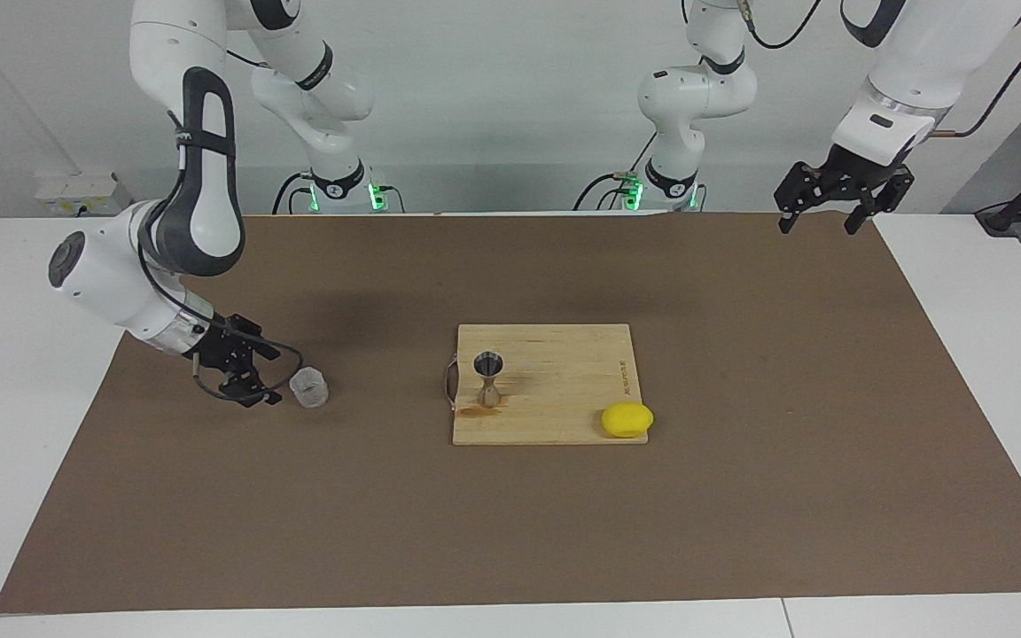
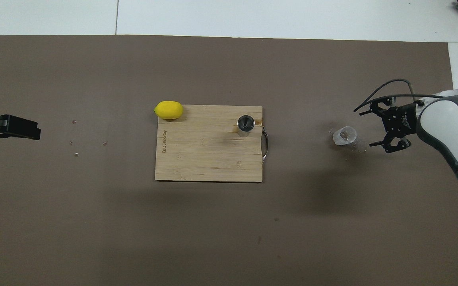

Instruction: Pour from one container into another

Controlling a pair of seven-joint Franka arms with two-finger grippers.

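The clear glass cup point(image 1: 309, 388) point(image 2: 344, 136) stands upright on the brown mat toward the right arm's end of the table. My right gripper point(image 1: 269, 377) point(image 2: 370, 128) is open just beside the cup, apart from it, with nothing between its fingers. The steel jigger point(image 1: 487, 379) point(image 2: 246, 125) stands upright on the wooden cutting board point(image 1: 564, 390) point(image 2: 205, 155), at the board's handle end. My left gripper point(image 1: 818, 226) point(image 2: 34, 132) waits open and empty, raised over the mat's edge at the left arm's end.
A yellow lemon point(image 1: 627, 419) point(image 2: 168, 110) rests at a corner of the board, at the end away from the jigger. A few tiny scraps point(image 2: 76, 154) lie on the mat near the left gripper. Small specks point(image 2: 358, 149) dot the mat beside the cup.
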